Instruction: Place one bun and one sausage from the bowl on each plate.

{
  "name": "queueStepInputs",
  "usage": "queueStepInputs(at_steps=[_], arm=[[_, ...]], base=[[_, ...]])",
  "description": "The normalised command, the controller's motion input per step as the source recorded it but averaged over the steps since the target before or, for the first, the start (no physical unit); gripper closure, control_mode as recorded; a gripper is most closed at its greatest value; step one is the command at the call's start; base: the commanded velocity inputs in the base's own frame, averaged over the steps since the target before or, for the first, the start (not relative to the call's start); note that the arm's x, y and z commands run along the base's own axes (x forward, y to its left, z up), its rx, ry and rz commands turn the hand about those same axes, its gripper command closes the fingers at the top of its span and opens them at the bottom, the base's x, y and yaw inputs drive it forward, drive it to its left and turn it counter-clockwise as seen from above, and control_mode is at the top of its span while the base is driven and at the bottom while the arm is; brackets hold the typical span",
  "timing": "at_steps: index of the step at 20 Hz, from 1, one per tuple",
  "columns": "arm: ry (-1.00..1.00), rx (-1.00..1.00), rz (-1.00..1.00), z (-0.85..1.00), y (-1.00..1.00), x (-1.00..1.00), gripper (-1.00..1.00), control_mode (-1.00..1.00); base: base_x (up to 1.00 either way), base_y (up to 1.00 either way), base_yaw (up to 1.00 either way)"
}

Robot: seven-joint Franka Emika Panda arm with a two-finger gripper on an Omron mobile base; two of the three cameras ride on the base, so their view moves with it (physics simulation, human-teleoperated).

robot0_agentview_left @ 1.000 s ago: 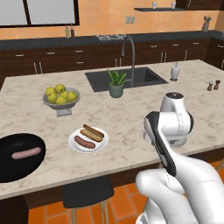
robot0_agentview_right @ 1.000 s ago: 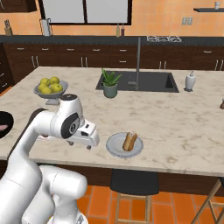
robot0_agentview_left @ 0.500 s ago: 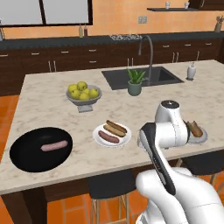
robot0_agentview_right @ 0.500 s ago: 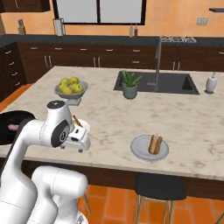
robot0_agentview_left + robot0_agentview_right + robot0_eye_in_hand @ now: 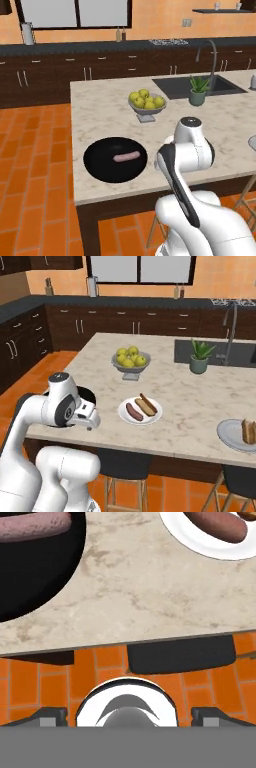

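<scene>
The black bowl [image 5: 102, 167] lies near the counter's front left corner with one pink sausage [image 5: 125, 157] in it. In the hand view the bowl [image 5: 35, 567] and that sausage [image 5: 30, 523] are at the upper left, and the white plate [image 5: 200, 543] with a brown sausage [image 5: 217, 524] is at the upper right. The white plate [image 5: 125, 417] carries a sausage [image 5: 134, 412] and a bun [image 5: 146, 404]. The pale grey plate [image 5: 230, 436] at the right holds a bun [image 5: 248, 429]. My gripper [image 5: 128, 714] is open and empty, hanging over the counter's front edge between bowl and white plate.
A grey footed bowl of yellow-green fruit [image 5: 146, 102] stands behind the black bowl, a potted plant [image 5: 199, 356] by the sink [image 5: 192, 86]. A dark stool seat [image 5: 180, 654] sits under the counter's edge, above the orange tile floor [image 5: 35, 165].
The base has driven left, so the whole scene has slid to the right in both base views. The gripper has stayed open and empty.
</scene>
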Motion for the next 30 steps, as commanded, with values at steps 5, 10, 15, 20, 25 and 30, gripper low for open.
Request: queueStepInputs(at_steps=[5,10,15,20,25,30], arm=[[0.02,-0.01,0.00,0.01,0.02,0.11,-1.00,-1.00],[0.12,-0.09,0.22,0.11,0.37,0.91,-1.00,-1.00],[0.18,-0.07,0.32,0.01,0.39,1.00,-1.00,-1.00],[0.15,-0.26,0.51,-0.32,0.18,1.00,-1.00,-1.00],[0.22,-0.14,0.53,-0.57,0.08,0.98,-1.00,-1.00],[0.02,-0.06,0.22,-0.18,0.44,0.70,-1.00,-1.00]], base=[[0.26,0.46,-0.02],[0.00,0.00,0.00],[0.00,0.00,0.00],[0.00,0.00,0.00],[0.00,0.00,0.00],[0.00,0.00,0.00]])
